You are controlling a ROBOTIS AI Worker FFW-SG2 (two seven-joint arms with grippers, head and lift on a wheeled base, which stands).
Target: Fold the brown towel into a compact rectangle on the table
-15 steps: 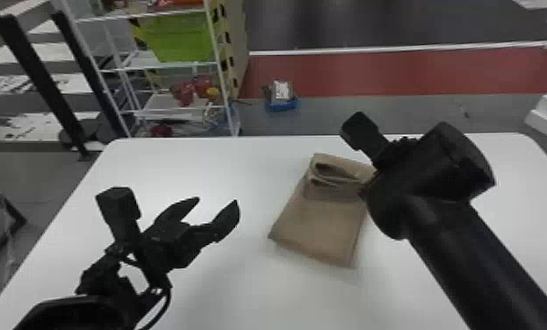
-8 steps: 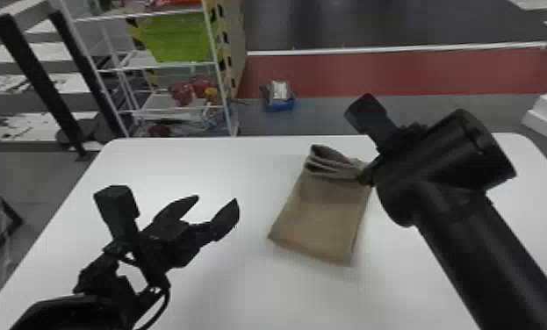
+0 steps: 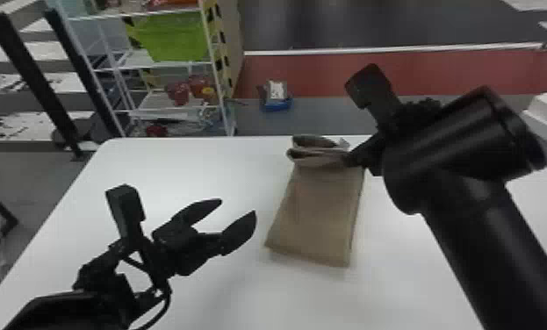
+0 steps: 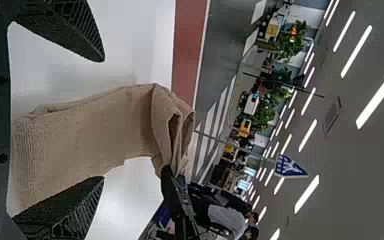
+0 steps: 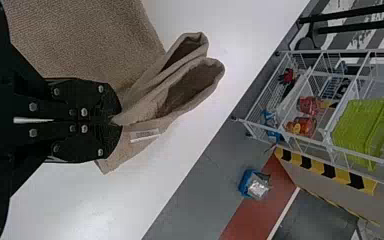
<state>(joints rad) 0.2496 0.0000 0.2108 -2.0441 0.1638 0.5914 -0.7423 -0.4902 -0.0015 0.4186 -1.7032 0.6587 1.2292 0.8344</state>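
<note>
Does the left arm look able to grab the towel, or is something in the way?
Probably yes: the left fingers are open beside the towel, with nothing seen between. The right fingers pinch only its far end.

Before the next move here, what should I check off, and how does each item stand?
1. Right gripper shut on the towel: ok.
2. Left gripper open and clear of the towel: ok.
3. Towel's near part resting on the table: ok.
4. Far end pressed flat: not ok, its layers loop open.
5. Grip firm enough to pull without slipping: cannot tell.
6. Compact rectangle finished: not ok.
</note>
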